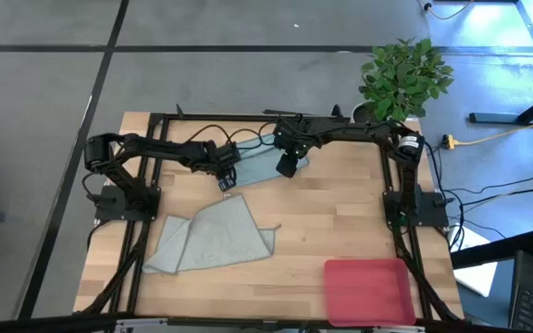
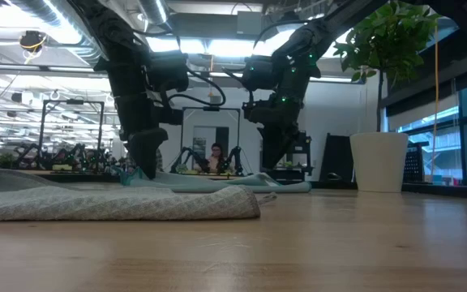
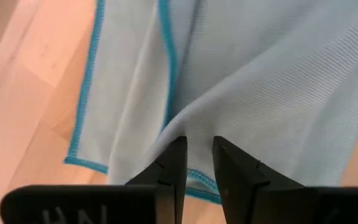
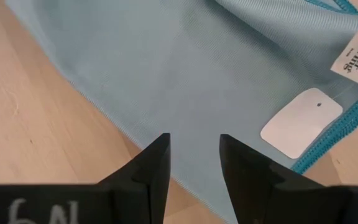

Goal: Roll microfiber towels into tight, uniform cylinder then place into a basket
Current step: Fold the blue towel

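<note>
The light teal-blue towel (image 1: 262,166) lies rumpled on the table at the far middle, and its white tags (image 4: 300,121) show in the right wrist view. My left gripper (image 1: 228,178) is at the towel's left end, part open over a ridge of cloth (image 3: 199,146). My right gripper (image 1: 287,166) is open, its fingers pointing down over the towel's right part (image 4: 194,124). I cannot tell whether its tips touch the cloth. The pale grey-green towel (image 1: 213,236) lies loosely folded on the table, nearer. The pink basket (image 1: 368,291) stands at the near right. My left gripper has its two fingers apart over a raised fold of the teal towel (image 3: 197,140), close to the darker hemmed edge (image 3: 199,177). The fingers come from above, pointing down. The rest of the towel lies on the table, with creases running beneath the fingers.
A potted plant (image 1: 403,79) stands beyond the table's far right corner. The arms' black frame (image 1: 155,166) runs along the table's left, far and right sides. Bare wood (image 1: 331,217) lies between the towels and the basket.
</note>
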### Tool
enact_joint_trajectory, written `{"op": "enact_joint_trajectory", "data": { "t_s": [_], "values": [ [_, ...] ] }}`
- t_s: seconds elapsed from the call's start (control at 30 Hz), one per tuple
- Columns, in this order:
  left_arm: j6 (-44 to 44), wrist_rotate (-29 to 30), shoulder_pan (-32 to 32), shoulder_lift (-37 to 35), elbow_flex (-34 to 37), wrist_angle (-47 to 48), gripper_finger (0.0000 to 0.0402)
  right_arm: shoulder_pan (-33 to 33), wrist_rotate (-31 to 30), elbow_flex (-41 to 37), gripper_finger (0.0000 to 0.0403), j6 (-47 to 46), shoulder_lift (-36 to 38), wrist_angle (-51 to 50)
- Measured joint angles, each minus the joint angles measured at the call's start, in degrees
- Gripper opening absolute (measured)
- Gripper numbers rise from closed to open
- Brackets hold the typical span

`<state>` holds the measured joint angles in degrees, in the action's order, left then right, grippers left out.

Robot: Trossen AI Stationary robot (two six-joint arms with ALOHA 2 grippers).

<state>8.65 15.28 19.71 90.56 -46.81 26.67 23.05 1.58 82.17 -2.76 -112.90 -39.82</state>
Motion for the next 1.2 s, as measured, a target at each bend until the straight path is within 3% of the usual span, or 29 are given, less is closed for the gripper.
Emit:
{"op": "enact_joint_trajectory", "data": {
  "t_s": [0.07,0.3,0.4,0.6,0.83,1.07,1.2],
  "values": [
    [-0.02,-1.14,0.34,-0.03,-0.01,0.02,0.0070,0.00,0.00,0.00,0.0139,0.03,0.00,-0.02],
    [-0.11,-13.90,-0.99,-0.22,-0.09,2.91,0.0070,0.00,0.00,0.00,0.0139,0.05,0.00,-0.10],
    [-1.53,-13.51,-1.85,-0.28,-0.09,3.57,0.0070,0.00,-0.02,0.00,0.0139,0.08,0.00,-0.09],
    [-2.87,-7.23,-0.25,-0.74,-0.15,0.86,0.0070,0.02,-0.02,0.00,0.0139,0.13,0.00,0.06],
    [-3.34,-7.59,3.29,-0.74,-0.20,-2.62,0.0070,0.02,-0.02,0.00,0.0139,0.05,0.00,0.16],
    [-3.39,-23.21,3.74,-0.74,-0.20,-0.85,0.0070,0.02,-0.02,0.00,0.0139,0.04,0.00,0.20],
    [-6.07,-23.98,2.73,-1.16,-0.20,-0.89,0.0070,0.02,-0.02,0.00,0.0139,0.09,0.00,0.23]
  ]
}}
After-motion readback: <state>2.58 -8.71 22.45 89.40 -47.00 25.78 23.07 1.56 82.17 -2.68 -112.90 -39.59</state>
